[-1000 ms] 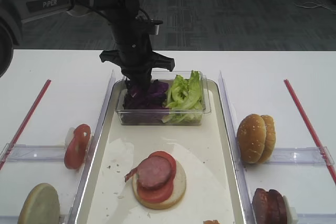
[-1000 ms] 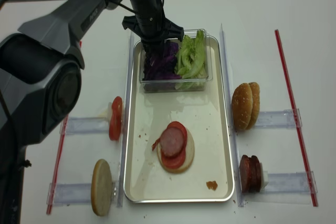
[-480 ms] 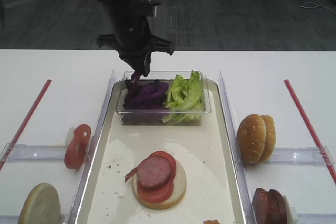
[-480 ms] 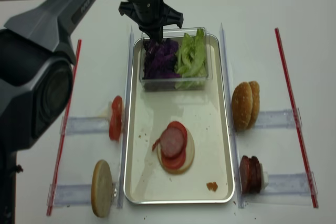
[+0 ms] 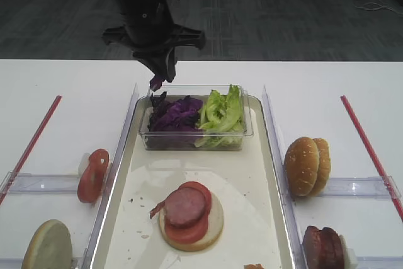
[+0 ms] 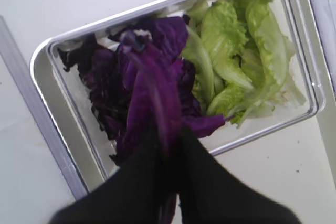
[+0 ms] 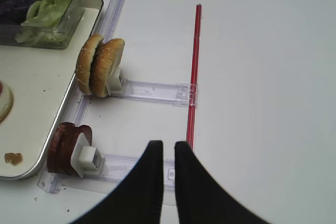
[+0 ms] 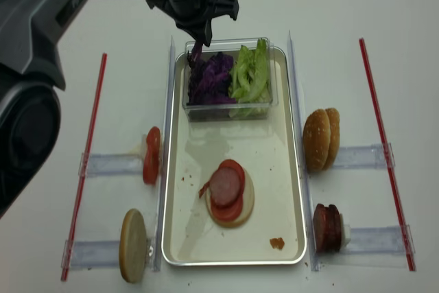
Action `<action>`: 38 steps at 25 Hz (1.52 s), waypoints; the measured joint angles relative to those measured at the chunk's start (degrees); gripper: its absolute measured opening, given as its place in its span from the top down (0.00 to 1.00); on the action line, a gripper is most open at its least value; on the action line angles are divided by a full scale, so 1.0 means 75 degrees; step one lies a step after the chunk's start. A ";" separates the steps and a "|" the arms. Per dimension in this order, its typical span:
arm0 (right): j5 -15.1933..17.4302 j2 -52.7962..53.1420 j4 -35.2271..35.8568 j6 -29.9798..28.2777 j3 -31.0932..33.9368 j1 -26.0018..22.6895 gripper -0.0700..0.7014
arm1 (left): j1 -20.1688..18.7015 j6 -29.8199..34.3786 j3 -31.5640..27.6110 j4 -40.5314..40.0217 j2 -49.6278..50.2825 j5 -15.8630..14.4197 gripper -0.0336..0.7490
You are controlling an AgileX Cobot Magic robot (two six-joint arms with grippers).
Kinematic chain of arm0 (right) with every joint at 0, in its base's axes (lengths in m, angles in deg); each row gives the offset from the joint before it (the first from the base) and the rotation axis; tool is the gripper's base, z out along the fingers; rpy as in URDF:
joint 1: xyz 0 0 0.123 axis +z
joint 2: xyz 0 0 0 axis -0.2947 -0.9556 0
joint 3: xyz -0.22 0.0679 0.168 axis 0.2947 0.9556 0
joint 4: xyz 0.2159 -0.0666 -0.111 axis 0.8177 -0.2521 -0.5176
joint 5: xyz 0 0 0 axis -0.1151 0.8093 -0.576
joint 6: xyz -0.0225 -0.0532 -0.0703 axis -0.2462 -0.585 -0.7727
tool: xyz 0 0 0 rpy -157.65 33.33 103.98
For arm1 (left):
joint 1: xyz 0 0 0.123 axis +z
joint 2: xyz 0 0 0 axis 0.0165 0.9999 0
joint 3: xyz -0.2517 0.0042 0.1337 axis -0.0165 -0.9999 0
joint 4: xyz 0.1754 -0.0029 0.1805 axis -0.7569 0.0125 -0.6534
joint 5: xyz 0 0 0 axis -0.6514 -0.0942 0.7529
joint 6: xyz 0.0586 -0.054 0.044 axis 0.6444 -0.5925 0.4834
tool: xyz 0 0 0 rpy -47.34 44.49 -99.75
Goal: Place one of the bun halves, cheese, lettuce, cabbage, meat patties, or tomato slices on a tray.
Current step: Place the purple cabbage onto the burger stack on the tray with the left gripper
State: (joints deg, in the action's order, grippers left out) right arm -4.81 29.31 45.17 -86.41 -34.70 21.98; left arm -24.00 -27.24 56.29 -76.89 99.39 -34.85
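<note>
Cabbage shred is hanging from my left hand, which is pinching it above the far tub.

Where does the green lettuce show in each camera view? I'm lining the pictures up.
Exterior high: lettuce, centre, right half of the clear tub.
Realsense: upper centre, same half.
Right wrist: top left corner.
Left wrist: upper right.
Shared landmark: purple cabbage beside it.
</note>
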 joint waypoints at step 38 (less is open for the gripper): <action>0.0000 0.0000 0.0000 0.0030 0.0000 0.0000 0.89 | -0.2356 0.0182 -0.4870 0.0302 -0.2180 0.0918 0.91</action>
State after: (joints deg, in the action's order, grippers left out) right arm -4.81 29.31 45.17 -86.18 -34.70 21.98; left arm -41.66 -25.87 19.76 -74.62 83.04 -27.96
